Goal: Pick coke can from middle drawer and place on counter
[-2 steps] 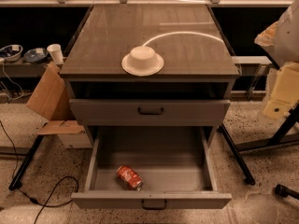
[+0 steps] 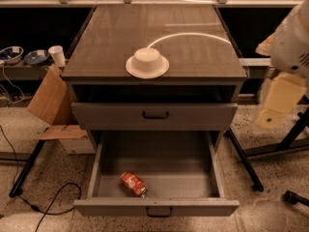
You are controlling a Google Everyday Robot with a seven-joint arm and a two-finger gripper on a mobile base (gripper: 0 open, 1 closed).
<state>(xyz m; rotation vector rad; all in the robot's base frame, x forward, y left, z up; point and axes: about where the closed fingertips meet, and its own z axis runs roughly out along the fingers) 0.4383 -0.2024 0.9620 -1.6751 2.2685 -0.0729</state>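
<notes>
The coke can (image 2: 133,183) is a small red can lying on its side on the grey floor of the open middle drawer (image 2: 178,166), near its front left. The counter (image 2: 193,52) is the dark glossy top of the cabinet, with a pale curved streak. My gripper (image 2: 271,115) hangs as a cream-coloured piece under the white arm at the right edge. It is to the right of the cabinet, about level with the upper drawer, well above and right of the can. It holds nothing that I can see.
A white bowl (image 2: 147,63) sits upside down near the counter's front middle. The other grey drawer front (image 2: 116,115) is above the open drawer. A cardboard box (image 2: 48,100) leans at the left. Black stand legs (image 2: 244,161) and a floor cable (image 2: 53,197) flank the cabinet.
The arm and gripper at the right have shifted slightly left and down. The can, drawer and bowl have not moved.
</notes>
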